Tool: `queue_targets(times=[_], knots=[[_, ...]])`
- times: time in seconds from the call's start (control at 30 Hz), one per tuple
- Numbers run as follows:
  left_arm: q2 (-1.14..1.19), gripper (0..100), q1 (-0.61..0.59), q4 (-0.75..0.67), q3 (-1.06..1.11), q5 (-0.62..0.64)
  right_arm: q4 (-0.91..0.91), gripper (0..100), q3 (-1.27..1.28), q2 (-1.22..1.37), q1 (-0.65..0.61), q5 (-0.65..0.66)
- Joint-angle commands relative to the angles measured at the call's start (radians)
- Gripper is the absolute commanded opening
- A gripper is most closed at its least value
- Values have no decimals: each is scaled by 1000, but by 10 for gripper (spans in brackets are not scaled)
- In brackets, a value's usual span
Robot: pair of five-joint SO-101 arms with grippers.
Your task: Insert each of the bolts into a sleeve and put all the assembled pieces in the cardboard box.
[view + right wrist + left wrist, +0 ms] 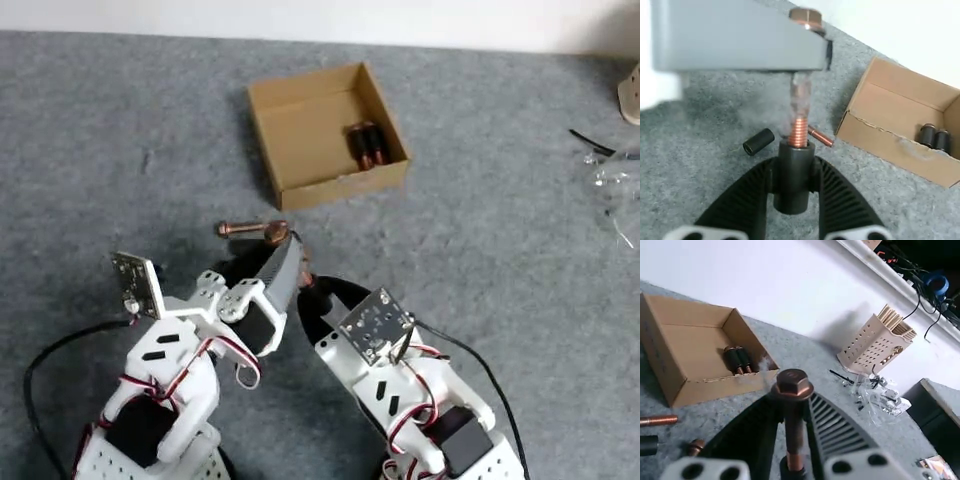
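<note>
While the grey bench (90,130) gives both arms room, the work sits in the lower middle of the high view. It is just below the box (340,187) at upper centre, which holds two assembled pieces (365,146) near its right wall. Judging by that, the step in hand is mating a third pair.

The left fingers (837,432) pinch a copper bolt (793,422) by the shank under its hex head, thread end down. The right fingers (840,202) are pressed on a black sleeve (792,177) held upright, bore up. The thread tip meets the sleeve's mouth. Whether it has entered I cannot tell.

Alignment looks to matter most here. Bolt axis and bore should share one line before any push, since a tilted shank will likely jam on the rim. The sleeve arm does best as a steady anvil while the bolt arm feeds slowly, straight down. The left grip is high on the shank, which leaves free length to slide in, but those fingers would need to let go before the head seats. The right grip must not slip under the push.

A loose bolt (240,229) and a loose sleeve (758,141) lie just beyond on the bench and should not be knocked.
</note>
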Motion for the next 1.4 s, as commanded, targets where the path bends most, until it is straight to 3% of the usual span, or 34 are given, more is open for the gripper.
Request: queue_targets(times=[0.0,0.37,0.77,1.03,1.13,1.37], knots=[[-13,6,24,-2,-27,9,-42,4,-5,-15,15,11],[-12,6,24,0,64,3,-42,4,-5,-15,18,11],[-12,6,127,-2,179,-137,-42,4,-5,-15,19,11],[-12,10,59,-5,170,-133,-42,4,-5,-15,21,11],[-12,88,44,-3,170,-132,-42,4,-5,-15,21,11],[-12,406,44,41,168,-107,-42,4,-5,-15,21,11]])
